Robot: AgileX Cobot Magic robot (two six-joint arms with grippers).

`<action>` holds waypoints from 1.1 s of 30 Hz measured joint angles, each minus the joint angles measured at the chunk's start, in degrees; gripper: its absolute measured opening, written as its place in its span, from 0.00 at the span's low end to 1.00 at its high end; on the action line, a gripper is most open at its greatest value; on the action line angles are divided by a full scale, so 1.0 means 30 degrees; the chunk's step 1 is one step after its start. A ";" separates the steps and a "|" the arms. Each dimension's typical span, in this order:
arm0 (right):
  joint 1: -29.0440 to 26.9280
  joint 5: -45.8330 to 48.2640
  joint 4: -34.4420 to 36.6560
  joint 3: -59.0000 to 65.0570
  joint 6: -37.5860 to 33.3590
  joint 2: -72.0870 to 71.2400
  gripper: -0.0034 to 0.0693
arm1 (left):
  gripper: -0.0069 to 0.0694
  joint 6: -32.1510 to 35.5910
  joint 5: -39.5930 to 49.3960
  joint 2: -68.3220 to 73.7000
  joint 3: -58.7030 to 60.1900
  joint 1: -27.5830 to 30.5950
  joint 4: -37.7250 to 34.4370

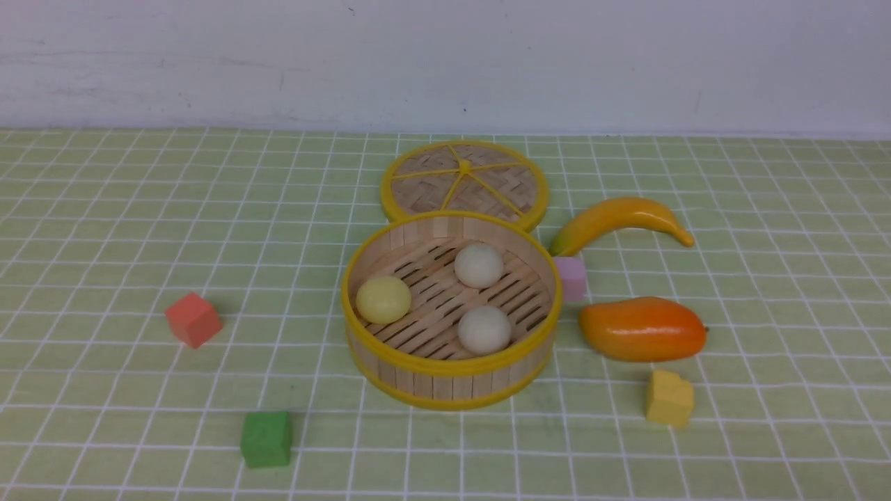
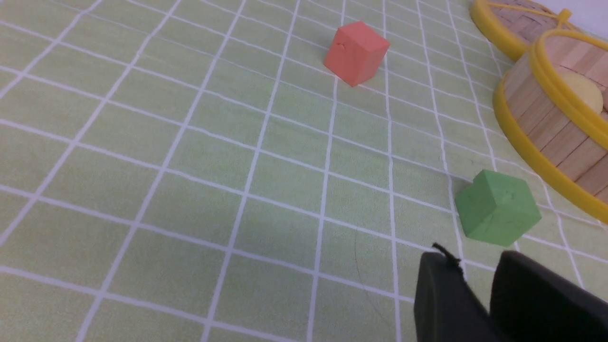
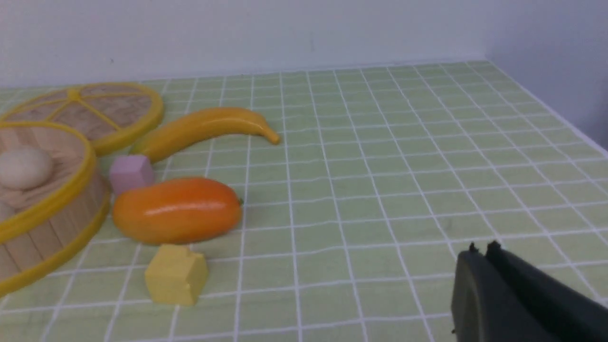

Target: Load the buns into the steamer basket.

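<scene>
All three buns sit inside the steamer basket [image 1: 451, 369], which stands around the middle of the table [image 1: 104, 229]. The pale yellow bun [image 1: 383, 299] rests against the basket's left wall, one off-white bun [image 1: 479, 265] lies toward the far side of the slatted floor, and the other off-white bun [image 1: 484, 330] lies toward the near side. None of the three touches another.

My left claw [image 2: 477, 289] hangs over bare cloth toward the near left part of the table, holding nothing. Its two dark fingers stand slightly apart, with a narrow strip of the cloth showing between them. The green cube [image 2: 496, 209] lies just beyond its tips, and the basket wall rises further off past that cube, so the buns are well apart from this claw; only the top of the yellow bun peeks over the rim from here.

My right claw [image 3: 482, 249] is pressed together, its tips meeting, and it grips nothing. It hovers toward the near right part of the table. The basket is well away from it, past the yellow block [image 3: 175, 274] and the mango [image 3: 176, 210]. The lid [image 1: 464, 182] lies flat behind the basket, with the banana [image 1: 619, 219] to its right.
</scene>
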 joint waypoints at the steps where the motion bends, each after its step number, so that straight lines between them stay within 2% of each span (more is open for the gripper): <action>1: 0.0000 -0.0529 0.0044 0.0646 0.0000 -0.0021 0.05 | 0.30 0.0000 0.0000 0.0000 0.0000 0.0000 0.0000; 4: -0.0020 -0.0174 0.0340 0.2442 -0.0014 -0.0021 0.06 | 0.31 0.0000 0.0002 0.0000 0.0000 0.0000 0.0000; 11: -0.0020 -0.0255 0.0467 0.2459 -0.0038 -0.0021 0.07 | 0.32 0.0000 0.0000 -0.0014 0.0000 0.0000 0.0000; 20: 0.1421 -0.0274 0.0613 0.2459 -0.0038 -0.0021 0.08 | 0.33 0.0000 0.0000 -0.0014 0.0000 0.0000 0.0000; 33: 0.1462 -0.0274 0.0613 0.2459 -0.0038 -0.0021 0.09 | 0.34 0.0000 0.0000 -0.0014 0.0000 0.0000 0.0000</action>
